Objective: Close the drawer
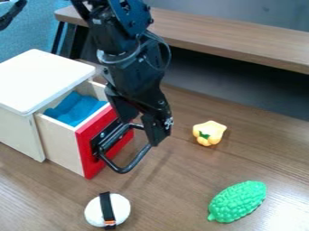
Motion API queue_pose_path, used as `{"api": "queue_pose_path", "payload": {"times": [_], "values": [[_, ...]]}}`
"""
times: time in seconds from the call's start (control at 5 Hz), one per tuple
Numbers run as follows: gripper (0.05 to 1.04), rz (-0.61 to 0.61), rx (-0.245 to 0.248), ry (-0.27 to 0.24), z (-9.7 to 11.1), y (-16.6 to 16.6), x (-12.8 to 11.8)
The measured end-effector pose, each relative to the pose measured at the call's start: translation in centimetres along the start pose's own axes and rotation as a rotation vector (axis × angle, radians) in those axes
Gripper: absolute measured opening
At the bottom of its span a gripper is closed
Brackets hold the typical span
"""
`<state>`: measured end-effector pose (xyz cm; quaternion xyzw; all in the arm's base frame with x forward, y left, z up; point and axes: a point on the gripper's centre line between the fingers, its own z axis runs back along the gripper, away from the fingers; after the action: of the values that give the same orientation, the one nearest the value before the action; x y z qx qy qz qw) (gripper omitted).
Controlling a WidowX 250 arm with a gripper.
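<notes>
No text, number or sign can be read in the camera view. The small white marks (168, 122) on the side of the black gripper (140, 132) are too small to make out, and so is whatever the little orange-and-white patch (110, 223) may carry on the black band (107, 208) around the white, rounded object (122, 210).

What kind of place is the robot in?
It looks like a table for trying out robots, maybe in a lab: there's a black robot arm, a little red-fronted drawer, and a yellow toy and a bumpy green toy.
</notes>
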<state>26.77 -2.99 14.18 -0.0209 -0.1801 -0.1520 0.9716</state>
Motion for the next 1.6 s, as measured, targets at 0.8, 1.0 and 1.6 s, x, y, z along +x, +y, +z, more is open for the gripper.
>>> {"api": "queue_pose_path", "payload": {"times": [0.8,1.0,1.6], "values": [[0.999,0.037,-0.048,0.176,-6.7,-0.1,1.2],[0.999,0.081,-0.036,0.181,-7.0,0.9,1.7],[0.999,0.191,0.017,0.211,-6.8,2.0,1.2]]}}
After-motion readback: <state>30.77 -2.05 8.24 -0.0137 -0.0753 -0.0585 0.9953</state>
